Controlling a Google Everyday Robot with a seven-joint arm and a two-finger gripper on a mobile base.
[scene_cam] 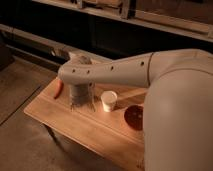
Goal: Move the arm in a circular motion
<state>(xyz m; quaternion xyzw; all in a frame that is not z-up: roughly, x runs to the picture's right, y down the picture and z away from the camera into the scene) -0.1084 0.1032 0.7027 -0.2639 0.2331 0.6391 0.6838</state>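
The arm is a thick beige-grey tube with small dark holes. It comes in from the right, runs left across the table and bends down at its rounded end. Its wrist segment points down and ends in the small metal gripper. The gripper hangs well above the wooden table, near the table's far left part. It sits between an orange object and a white cup and holds nothing that I can see.
An orange elongated object lies at the table's left end. A white cup stands right of the gripper. A dark red round dish lies further right. Dark shelving runs behind the table. Concrete floor is at the left.
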